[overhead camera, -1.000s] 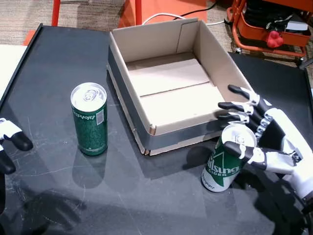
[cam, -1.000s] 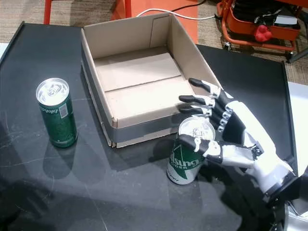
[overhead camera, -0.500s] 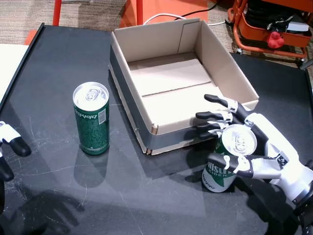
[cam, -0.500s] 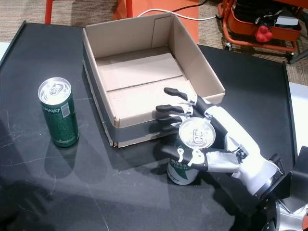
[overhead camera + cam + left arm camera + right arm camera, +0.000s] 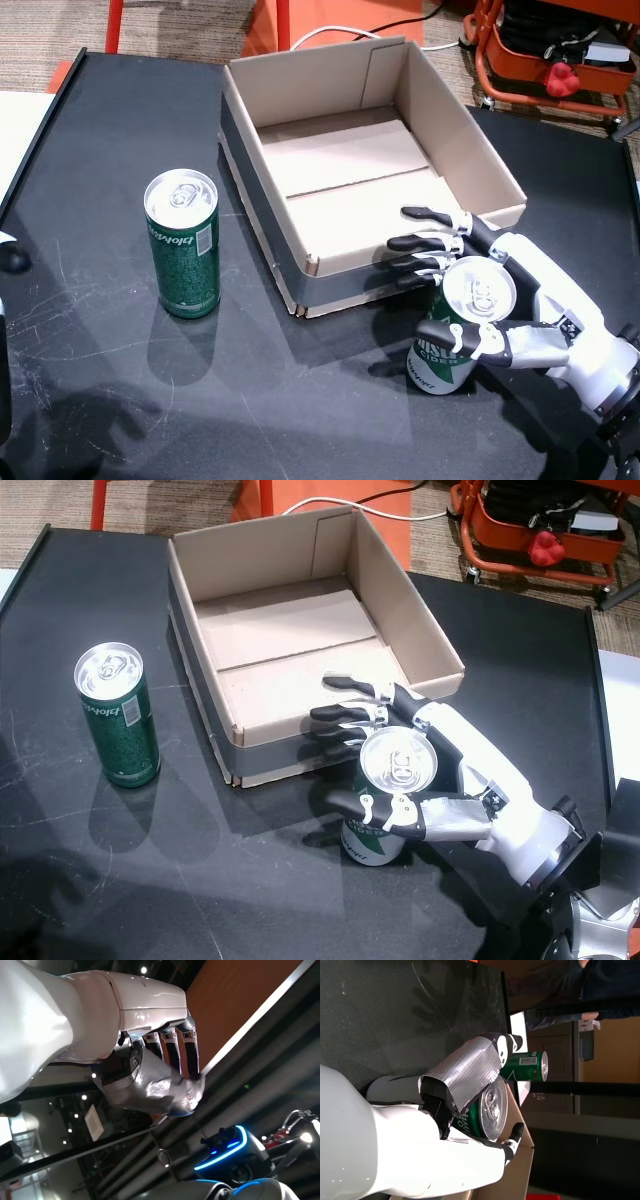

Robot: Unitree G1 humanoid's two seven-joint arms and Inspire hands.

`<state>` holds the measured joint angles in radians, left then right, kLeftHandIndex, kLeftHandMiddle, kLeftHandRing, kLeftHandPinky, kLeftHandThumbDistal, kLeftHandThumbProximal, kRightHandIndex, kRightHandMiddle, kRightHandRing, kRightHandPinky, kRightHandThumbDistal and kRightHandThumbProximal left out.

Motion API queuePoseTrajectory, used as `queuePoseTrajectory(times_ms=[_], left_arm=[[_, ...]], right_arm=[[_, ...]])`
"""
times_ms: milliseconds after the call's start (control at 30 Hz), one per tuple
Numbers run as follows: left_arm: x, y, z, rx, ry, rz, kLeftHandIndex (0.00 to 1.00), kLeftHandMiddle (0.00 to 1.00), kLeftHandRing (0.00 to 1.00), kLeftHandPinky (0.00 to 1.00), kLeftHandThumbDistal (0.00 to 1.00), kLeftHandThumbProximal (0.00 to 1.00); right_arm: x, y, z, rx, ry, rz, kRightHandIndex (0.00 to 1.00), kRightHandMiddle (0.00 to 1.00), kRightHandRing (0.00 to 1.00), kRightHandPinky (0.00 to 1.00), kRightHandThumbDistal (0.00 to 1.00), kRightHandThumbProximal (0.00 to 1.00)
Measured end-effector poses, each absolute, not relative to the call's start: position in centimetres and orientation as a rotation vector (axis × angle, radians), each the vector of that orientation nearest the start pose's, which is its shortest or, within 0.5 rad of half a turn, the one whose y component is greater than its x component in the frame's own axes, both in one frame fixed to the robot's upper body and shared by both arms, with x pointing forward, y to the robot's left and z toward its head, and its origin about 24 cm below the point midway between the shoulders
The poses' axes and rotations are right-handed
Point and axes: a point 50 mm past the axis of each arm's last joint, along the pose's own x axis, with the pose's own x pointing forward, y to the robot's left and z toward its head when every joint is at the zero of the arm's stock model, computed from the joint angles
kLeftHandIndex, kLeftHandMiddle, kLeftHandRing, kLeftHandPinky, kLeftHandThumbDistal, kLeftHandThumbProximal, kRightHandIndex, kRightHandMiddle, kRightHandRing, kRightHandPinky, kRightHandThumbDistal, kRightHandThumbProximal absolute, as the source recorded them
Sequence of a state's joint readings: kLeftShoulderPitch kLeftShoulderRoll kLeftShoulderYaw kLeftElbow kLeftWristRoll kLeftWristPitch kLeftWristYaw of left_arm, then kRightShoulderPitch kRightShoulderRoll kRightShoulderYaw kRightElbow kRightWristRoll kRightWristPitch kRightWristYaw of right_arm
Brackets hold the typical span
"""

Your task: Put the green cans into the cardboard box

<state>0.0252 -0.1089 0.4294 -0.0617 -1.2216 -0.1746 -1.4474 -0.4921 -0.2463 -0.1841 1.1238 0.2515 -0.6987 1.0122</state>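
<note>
Left to right across both head views. The left hand [image 5: 12, 258] shows only as a dark fingertip at the table's left edge; in the left wrist view its fingers [image 5: 176, 1050] look curled toward the palm with nothing between them, though the turned picture makes this uncertain. The standing can [image 5: 183, 243] is upright on the black table [image 5: 90, 130], well apart from either hand and just beside the left wall of the cardboard box [image 5: 470, 160], which lies open and empty at centre.

The can [image 5: 455, 326] between the right hand's open fingers and thumb, not yet gripped, is just in front of the box's near right corner, upright or slightly tilted, its pull-tab top facing the camera and its base at or just above the table; contact cannot be told. The right hand [image 5: 520, 300] is around it from the right: fingers [image 5: 340, 714] reach past its far side toward the box wall and the thumb [image 5: 375, 808] crosses the near side, as the right wrist view [image 5: 485, 1110] confirms.

Governing relation: the box opening lies beyond and to the left of the can at the right hand, past the near wall, so the can's vertical long axis probably must rise clear of that rim before moving inward. The right hand serves this can; the standing can lies nearer the left.
</note>
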Motion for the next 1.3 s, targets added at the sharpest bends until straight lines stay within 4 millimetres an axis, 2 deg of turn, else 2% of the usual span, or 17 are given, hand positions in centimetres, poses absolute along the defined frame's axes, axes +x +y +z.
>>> queuePoseTrajectory(times_ms=[67, 300, 333, 433, 500, 567, 633, 733, 900, 933, 967, 1000, 1100, 1133, 1167, 1233, 1300], left_arm=[[18.6, 21.0, 8.8, -0.711, -1.162, -0.756, 0.70, 0.51, 0.43, 0.60, 0.38, 0.49], [18.3, 21.2, 8.6, -0.782, -1.131, -0.765, 0.70, 0.50, 0.42, 0.55, 0.31, 0.26], [18.3, 21.2, 8.6, -0.794, -1.126, -0.768, 0.68, 0.45, 0.37, 0.55, 0.30, 0.24], [18.1, 21.2, 8.7, -0.812, -1.116, -0.773, 0.63, 0.43, 0.37, 0.52, 0.32, 0.25], [18.1, 21.2, 8.8, -0.819, -1.108, -0.770, 0.62, 0.45, 0.38, 0.53, 0.27, 0.25], [18.0, 21.2, 8.9, -0.815, -1.108, -0.763, 0.60, 0.47, 0.39, 0.53, 0.32, 0.31], [18.0, 21.4, 9.1, -0.791, -1.115, -0.730, 0.63, 0.47, 0.42, 0.54, 0.31, 0.32], [17.8, 21.7, 9.4, -0.745, -1.129, -0.695, 0.65, 0.47, 0.44, 0.57, 0.30, 0.37], [18.2, 21.9, 9.4, -0.725, -1.150, -0.721, 0.66, 0.49, 0.43, 0.61, 0.31, 0.33], [18.3, 21.9, 9.3, -0.726, -1.150, -0.725, 0.66, 0.50, 0.44, 0.61, 0.32, 0.35], [18.3, 21.9, 9.2, -0.728, -1.150, -0.728, 0.66, 0.50, 0.44, 0.61, 0.33, 0.36], [18.3, 22.0, 9.1, -0.729, -1.151, -0.730, 0.65, 0.50, 0.44, 0.61, 0.34, 0.37], [18.3, 22.2, 8.8, -0.736, -1.148, -0.720, 0.65, 0.53, 0.46, 0.61, 0.37, 0.38], [18.3, 22.2, 8.7, -0.743, -1.146, -0.719, 0.65, 0.53, 0.46, 0.61, 0.39, 0.38], [18.3, 22.2, 8.7, -0.753, -1.147, -0.718, 0.65, 0.53, 0.46, 0.60, 0.38, 0.38], [18.3, 22.0, 8.6, -0.774, -1.140, -0.714, 0.65, 0.54, 0.47, 0.59, 0.37, 0.39], [18.3, 22.0, 8.5, -0.781, -1.139, -0.708, 0.65, 0.53, 0.47, 0.59, 0.36, 0.37]], right_arm=[[29.9, -20.0, 1.4, -0.029, -0.109, 0.716, 0.67, 0.67, 0.71, 0.78, 0.99, 0.52], [30.2, -21.2, 1.6, -0.036, -0.065, 0.684, 0.61, 0.60, 0.67, 0.76, 0.85, 0.52], [30.2, -21.3, 1.6, -0.033, -0.062, 0.676, 0.60, 0.59, 0.66, 0.76, 0.83, 0.51], [30.2, -21.8, 1.5, -0.026, -0.051, 0.654, 0.57, 0.57, 0.64, 0.74, 0.77, 0.45], [30.2, -22.0, 1.5, -0.021, -0.047, 0.646, 0.55, 0.54, 0.61, 0.71, 0.65, 0.35], [30.2, -22.1, 1.5, -0.017, -0.045, 0.639, 0.51, 0.52, 0.60, 0.69, 0.74, 0.36], [30.3, -22.2, 1.5, -0.005, -0.038, 0.630, 0.50, 0.52, 0.59, 0.68, 0.70, 0.34], [30.3, -22.4, 1.4, 0.013, -0.029, 0.614, 0.48, 0.51, 0.59, 0.66, 0.76, 0.38], [30.4, -22.6, 1.4, 0.015, -0.027, 0.592, 0.51, 0.50, 0.58, 0.64, 0.55, 0.24], [30.4, -22.6, 1.4, 0.015, -0.028, 0.588, 0.52, 0.51, 0.58, 0.64, 0.71, 0.34], [30.4, -22.6, 1.5, 0.013, -0.028, 0.585, 0.52, 0.51, 0.58, 0.64, 0.79, 0.39], [30.4, -22.7, 1.5, 0.011, -0.028, 0.581, 0.50, 0.50, 0.57, 0.63, 0.80, 0.39], [30.4, -22.7, 1.4, 0.010, -0.021, 0.572, 0.40, 0.44, 0.52, 0.59, 0.69, 0.37], [30.4, -22.7, 1.4, 0.009, -0.020, 0.567, 0.36, 0.40, 0.49, 0.56, 0.69, 0.40], [30.4, -22.8, 1.4, 0.004, -0.020, 0.554, 0.30, 0.36, 0.45, 0.51, 0.75, 0.49], [30.5, -22.8, 1.4, -0.020, -0.024, 0.524, 0.20, 0.25, 0.33, 0.37, 0.66, 0.65], [30.5, -22.9, 1.5, -0.034, -0.033, 0.503, 0.15, 0.25, 0.39, 0.34, 0.58, 0.66]])
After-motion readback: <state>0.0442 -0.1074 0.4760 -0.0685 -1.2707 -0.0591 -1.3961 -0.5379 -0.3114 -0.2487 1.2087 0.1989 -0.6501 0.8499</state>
